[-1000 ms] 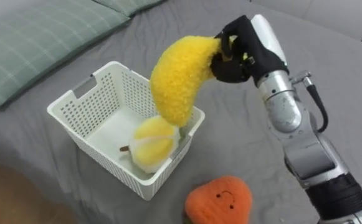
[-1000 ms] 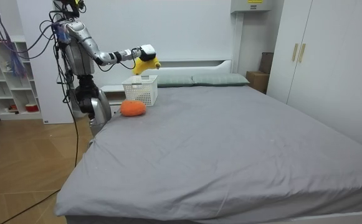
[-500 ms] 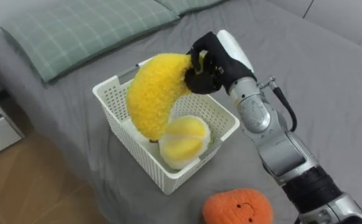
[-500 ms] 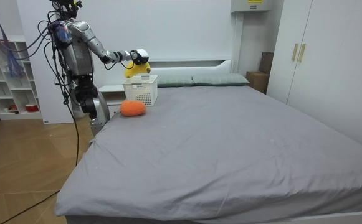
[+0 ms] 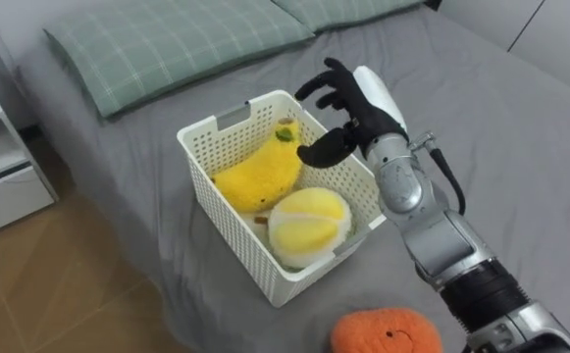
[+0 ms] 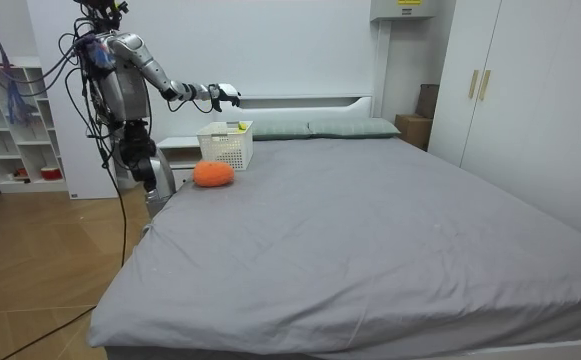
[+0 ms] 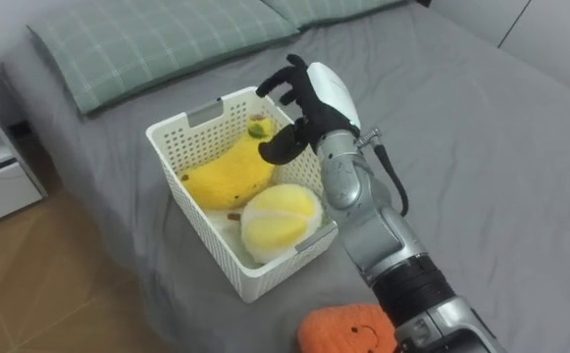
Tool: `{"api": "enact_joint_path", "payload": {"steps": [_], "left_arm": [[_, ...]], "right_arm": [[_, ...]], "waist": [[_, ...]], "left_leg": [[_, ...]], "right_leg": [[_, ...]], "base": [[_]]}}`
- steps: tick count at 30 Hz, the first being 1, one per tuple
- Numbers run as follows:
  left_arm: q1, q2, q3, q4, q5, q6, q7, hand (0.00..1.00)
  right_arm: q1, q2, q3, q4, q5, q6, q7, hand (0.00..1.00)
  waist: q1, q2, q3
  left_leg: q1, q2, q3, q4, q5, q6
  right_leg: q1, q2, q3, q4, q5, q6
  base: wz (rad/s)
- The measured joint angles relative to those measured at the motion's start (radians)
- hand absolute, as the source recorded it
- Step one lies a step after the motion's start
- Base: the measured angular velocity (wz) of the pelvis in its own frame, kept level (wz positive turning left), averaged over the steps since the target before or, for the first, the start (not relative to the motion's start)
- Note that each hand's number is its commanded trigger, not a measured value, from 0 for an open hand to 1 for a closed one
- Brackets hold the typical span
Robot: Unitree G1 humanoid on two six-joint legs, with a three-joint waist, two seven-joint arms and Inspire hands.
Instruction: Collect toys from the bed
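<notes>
Banana plush [image 5: 255, 176] lies in the basket [image 5: 228, 120] beneath the slack-fingered right hand [image 5: 355, 116]; orange plush [image 5: 388, 333] is cut off below.

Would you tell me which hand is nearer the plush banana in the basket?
The right. The right hand hovers open over the rim of the basket, close to the plush banana; the left arm reaches nowhere near the basket.
</notes>
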Motion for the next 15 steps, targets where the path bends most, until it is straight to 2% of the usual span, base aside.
{"api": "enact_joint_path", "payload": {"steps": [4, 7, 15], "left_arm": [[0.0, -0.003, 0.0, 0.0, -0.001, 0.0, 0.002, 0.0], [-0.003, -0.017, -0.001, 0.0, -0.001, -0.001, 0.002, 0.0], [-0.006, -0.019, 0.002, 0.0, 0.0, -0.003, -0.001, 0.0]], "right_arm": [[0.0, -0.001, 0.0, 0.006, 0.0, -0.001, 0.002, 0.0], [0.001, -0.002, 0.0, 0.007, 0.016, -0.002, 0.009, 0.0], [0.002, -0.004, -0.001, 0.049, 0.044, -0.004, 0.016, 0.0]], "waist": [[-0.002, -0.004, -0.0008], [-0.007, 0.0, 0.0033], [-0.012, -0.003, 0.0039]], "left_leg": [[-0.001, 0.0, 0.001, 0.0, -0.001, 0.001], [-0.003, 0.002, 0.004, -0.002, -0.001, 0.002], [0.005, 0.007, 0.019, -0.004, -0.003, 0.003]], "right_leg": [[-0.001, 0.0, 0.001, -0.001, 0.001, -0.001], [0.002, 0.0, 0.001, 0.003, 0.003, -0.002], [0.001, 0.001, 0.025, 0.012, 0.003, -0.002]], "base": [[0.0], [-0.01], [-0.06]]}}
